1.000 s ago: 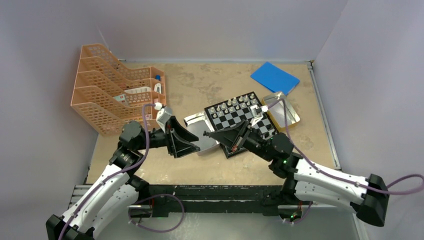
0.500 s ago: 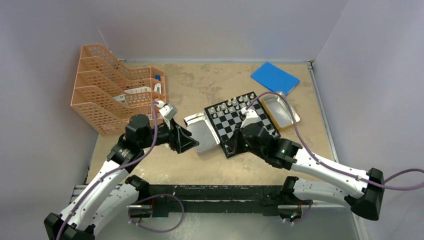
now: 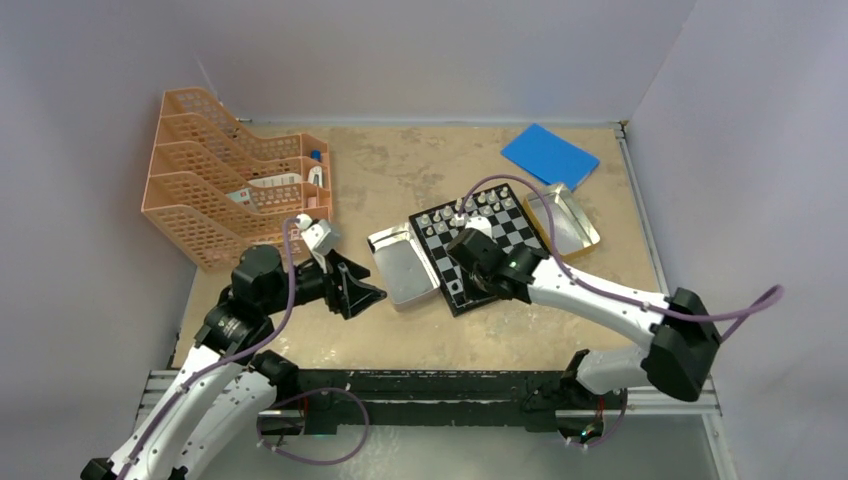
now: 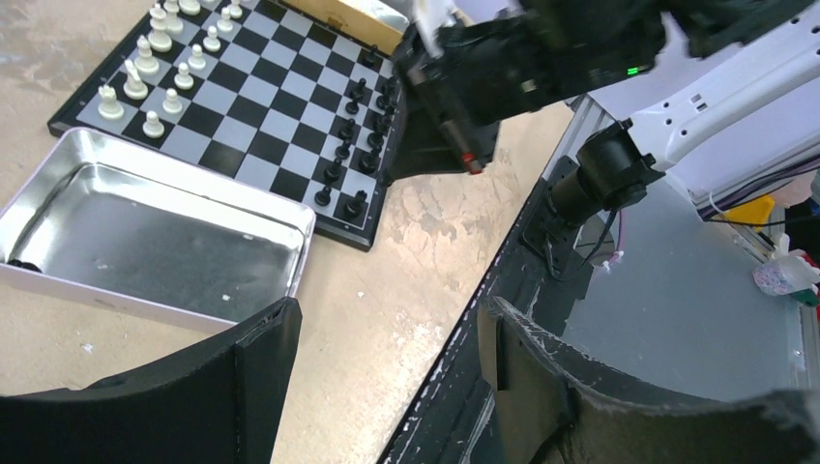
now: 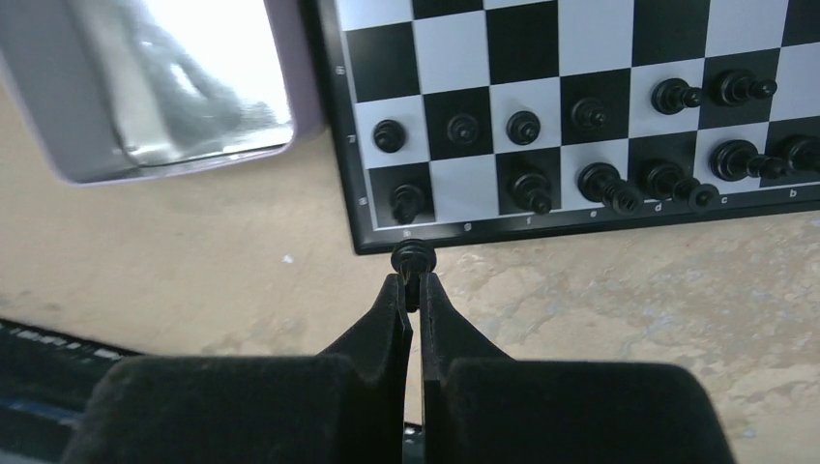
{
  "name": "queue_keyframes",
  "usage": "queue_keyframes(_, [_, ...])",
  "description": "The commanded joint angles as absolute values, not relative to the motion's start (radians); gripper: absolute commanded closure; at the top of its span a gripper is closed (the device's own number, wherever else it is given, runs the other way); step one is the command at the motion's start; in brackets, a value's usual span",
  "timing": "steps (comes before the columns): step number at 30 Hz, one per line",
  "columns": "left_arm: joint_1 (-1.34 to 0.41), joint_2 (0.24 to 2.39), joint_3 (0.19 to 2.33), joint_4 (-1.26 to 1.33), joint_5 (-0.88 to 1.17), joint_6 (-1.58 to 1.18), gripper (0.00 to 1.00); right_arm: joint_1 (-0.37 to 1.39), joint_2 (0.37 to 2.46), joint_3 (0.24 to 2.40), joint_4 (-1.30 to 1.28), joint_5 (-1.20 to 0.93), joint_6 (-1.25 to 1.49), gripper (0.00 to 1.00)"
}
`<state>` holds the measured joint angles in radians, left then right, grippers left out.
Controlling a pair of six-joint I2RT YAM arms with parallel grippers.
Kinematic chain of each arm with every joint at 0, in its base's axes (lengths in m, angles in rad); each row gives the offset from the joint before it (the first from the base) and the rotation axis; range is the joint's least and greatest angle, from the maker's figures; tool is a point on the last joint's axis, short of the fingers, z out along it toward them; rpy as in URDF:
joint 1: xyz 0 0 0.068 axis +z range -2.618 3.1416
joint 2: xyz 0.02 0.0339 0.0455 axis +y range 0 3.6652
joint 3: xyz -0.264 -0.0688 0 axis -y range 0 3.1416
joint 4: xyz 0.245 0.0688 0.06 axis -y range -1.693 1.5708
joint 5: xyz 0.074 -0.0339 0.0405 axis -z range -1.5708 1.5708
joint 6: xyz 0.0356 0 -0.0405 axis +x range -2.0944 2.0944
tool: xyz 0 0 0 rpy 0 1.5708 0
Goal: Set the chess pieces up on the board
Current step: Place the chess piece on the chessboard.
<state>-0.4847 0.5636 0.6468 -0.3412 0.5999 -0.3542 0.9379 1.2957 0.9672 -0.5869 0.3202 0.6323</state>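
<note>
pinching a small black piece (image 5: 412, 257) by its stem, the right arm's fingers (image 5: 414, 290) are closed tight on it, and its round base shows just past their tips. whether it hangs truly upright i cannot tell. it sits at the outer edge of the near border of the board (image 5: 571, 230), by the corner next to the silver tin (image 5: 174, 87), and is not yet over any square.

the relation that matters: the board lies straight ahead of the fingertips. the black pieces (image 5: 604, 184) fill its two nearest rows, and the back row has one gap, the empty white square (image 5: 464, 198) second from the corner. that gap lies just ahead and a little to the right of the held piece, past the border, with a neighbour standing on each side. i judge the move to be a short push forward and a careful lowering between those two.

the left arm's fingers (image 3: 365, 295) are spread and hold nothing. they hover over the worktop (image 3: 400, 170) on the far side of the tin, well apart from the board, so the right arm is plainly the nearer.
</note>
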Motion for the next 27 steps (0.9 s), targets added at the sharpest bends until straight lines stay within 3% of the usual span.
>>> queue_keyframes(1, [-0.486, 0.542, 0.67, -0.325, 0.592, -0.327, 0.33, 0.894, 1.378, 1.012, -0.611, 0.312, 0.563, 1.0])
queue_keyframes(27, [-0.486, 0.547, 0.676, -0.331, 0.624, -0.313, 0.33, 0.819, 1.545, 1.035, -0.568, 0.261, 0.516, 1.0])
